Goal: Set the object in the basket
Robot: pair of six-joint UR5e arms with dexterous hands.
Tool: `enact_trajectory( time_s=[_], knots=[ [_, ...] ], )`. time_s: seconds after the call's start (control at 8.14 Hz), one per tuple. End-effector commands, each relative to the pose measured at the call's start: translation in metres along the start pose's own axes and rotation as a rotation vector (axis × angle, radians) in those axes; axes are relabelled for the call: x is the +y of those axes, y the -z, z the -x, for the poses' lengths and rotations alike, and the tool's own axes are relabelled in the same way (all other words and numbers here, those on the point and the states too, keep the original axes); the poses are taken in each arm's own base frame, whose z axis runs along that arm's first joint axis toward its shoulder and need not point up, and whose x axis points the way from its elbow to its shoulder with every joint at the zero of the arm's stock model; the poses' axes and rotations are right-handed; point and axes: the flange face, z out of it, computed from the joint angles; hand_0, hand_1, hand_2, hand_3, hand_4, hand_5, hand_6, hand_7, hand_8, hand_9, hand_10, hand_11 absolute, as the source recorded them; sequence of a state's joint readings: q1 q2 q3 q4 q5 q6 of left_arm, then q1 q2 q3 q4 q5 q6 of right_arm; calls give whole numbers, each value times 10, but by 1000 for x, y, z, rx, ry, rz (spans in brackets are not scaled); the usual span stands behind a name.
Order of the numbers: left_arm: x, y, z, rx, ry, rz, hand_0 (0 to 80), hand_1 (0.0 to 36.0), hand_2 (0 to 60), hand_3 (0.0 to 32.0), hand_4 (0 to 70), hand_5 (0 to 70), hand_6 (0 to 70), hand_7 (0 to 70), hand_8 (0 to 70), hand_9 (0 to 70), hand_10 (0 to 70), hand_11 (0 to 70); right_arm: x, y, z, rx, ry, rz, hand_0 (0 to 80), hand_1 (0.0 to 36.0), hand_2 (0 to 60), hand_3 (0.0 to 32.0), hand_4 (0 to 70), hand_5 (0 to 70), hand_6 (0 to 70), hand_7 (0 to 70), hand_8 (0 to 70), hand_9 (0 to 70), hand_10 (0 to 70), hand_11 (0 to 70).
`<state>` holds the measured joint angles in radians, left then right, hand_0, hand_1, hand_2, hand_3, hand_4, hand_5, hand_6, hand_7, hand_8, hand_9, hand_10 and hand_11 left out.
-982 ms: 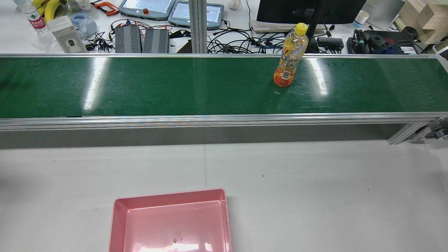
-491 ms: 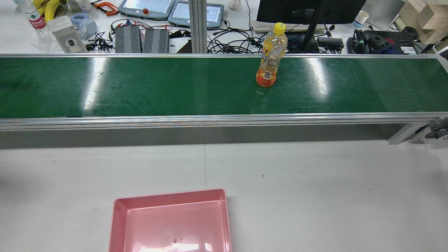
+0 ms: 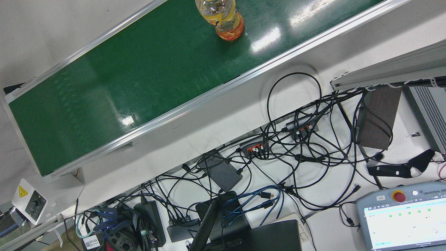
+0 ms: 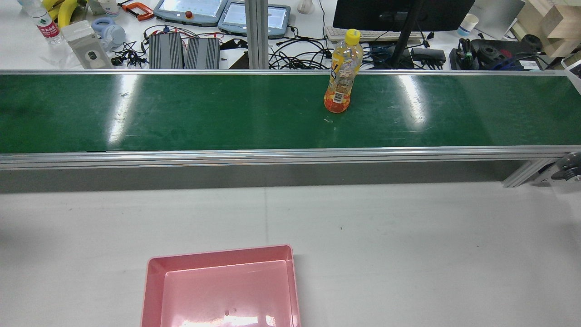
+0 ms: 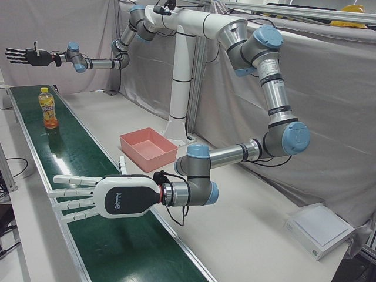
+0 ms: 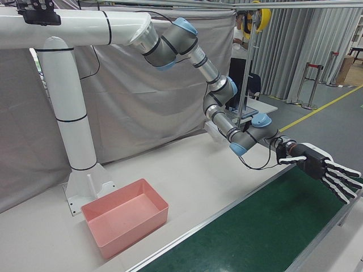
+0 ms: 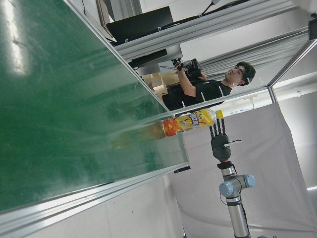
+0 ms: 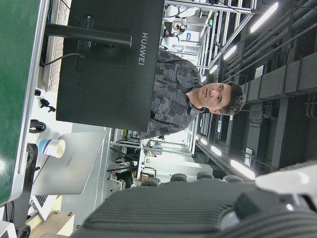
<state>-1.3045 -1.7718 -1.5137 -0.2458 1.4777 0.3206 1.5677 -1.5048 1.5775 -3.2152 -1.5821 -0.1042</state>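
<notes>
Waiting is the step in hand, by my reading; the bottle (image 4: 341,75) stands upright on the green conveyor belt (image 4: 181,113), toward its far edge and to the right of the middle in the rear view, well apart from the pink basket (image 4: 218,253), which sits empty on the white bench (image 4: 408,236) on the robot's side of the belt; neither hand has touched the bottle; the left hand (image 5: 100,198) hovers low over the belt, fingers released and stretched flat, holding nothing; the right hand (image 6: 317,165) hangs over the other stretch of belt, its fingers likewise spread and empty. To do this well, I would pick the hand nearer the bottle; bring it in from the side at label height, palm facing the body, and close around the middle rather than the cap, since a tall, narrow bottle tips easily if nudged; should the belt be running, aim slightly ahead of the bottle; lift clear of the belt's metal rail before crossing to the basket.
</notes>
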Motion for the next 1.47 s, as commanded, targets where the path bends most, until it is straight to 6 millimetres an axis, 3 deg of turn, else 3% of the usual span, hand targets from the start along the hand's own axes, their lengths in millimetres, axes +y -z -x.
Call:
enact_trajectory(
  time_s=[0.0, 0.12, 0.25, 0.49, 0.61, 0.74, 0.86, 0.98, 1.35],
  knots=[
    [-8, 15, 1, -6, -1, -17, 529, 114, 0, 168, 0, 0, 0, 3, 46, 38, 37, 71, 0, 0, 0, -1, 0, -1, 0, 0, 0, 0, 0, 0, 0, 0, 0, 0, 0, 0],
    [-9, 16, 2, -6, -2, -19, 526, 116, 0, 164, 0, 0, 0, 2, 48, 38, 39, 74, 0, 0, 0, -1, -1, -1, 0, 0, 0, 0, 0, 0, 0, 0, 0, 0, 0, 0],
    [-9, 17, 2, -6, -2, -19, 525, 113, 0, 192, 0, 0, 0, 0, 45, 34, 42, 78, 0, 0, 0, -1, -1, 1, 0, 0, 0, 0, 0, 0, 0, 0, 0, 0, 0, 0],
    [-7, 15, 2, -6, 1, -14, 516, 103, 0, 198, 0, 0, 0, 0, 57, 26, 26, 53, 0, 0, 0, -1, 0, -1, 0, 0, 0, 0, 0, 0, 0, 0, 0, 0, 0, 0],
    [-6, 14, 5, -12, 1, -13, 521, 112, 0, 260, 0, 0, 0, 0, 27, 0, 37, 71, 0, 0, 0, 1, 0, 1, 0, 0, 0, 0, 0, 0, 0, 0, 0, 0, 0, 0],
    [-1, 7, 10, -21, -1, -8, 528, 118, 0, 248, 0, 0, 0, 0, 16, 0, 49, 89, 1, 0, 0, -1, -1, 2, 0, 0, 0, 0, 0, 0, 0, 0, 0, 0, 0, 0],
    [13, 4, 9, -32, -11, -19, 530, 121, 0, 208, 0, 0, 0, 0, 30, 20, 49, 88, 1, 0, 0, -1, -1, 2, 0, 0, 0, 0, 0, 0, 0, 0, 0, 0, 0, 0],
    [26, -8, 9, -35, -23, -18, 537, 121, 0, 146, 26, 0, 0, 0, 36, 33, 70, 120, 1, 0, 0, -1, -1, 2, 0, 0, 0, 0, 0, 0, 0, 0, 0, 0, 0, 0],
    [84, -75, 41, -72, 3, 29, 525, 117, 0, 114, 27, 0, 0, 5, 45, 41, 74, 125, 1, -1, 0, -1, 0, 2, 0, 0, 0, 0, 0, 0, 0, 0, 0, 0, 0, 0]
  ],
)
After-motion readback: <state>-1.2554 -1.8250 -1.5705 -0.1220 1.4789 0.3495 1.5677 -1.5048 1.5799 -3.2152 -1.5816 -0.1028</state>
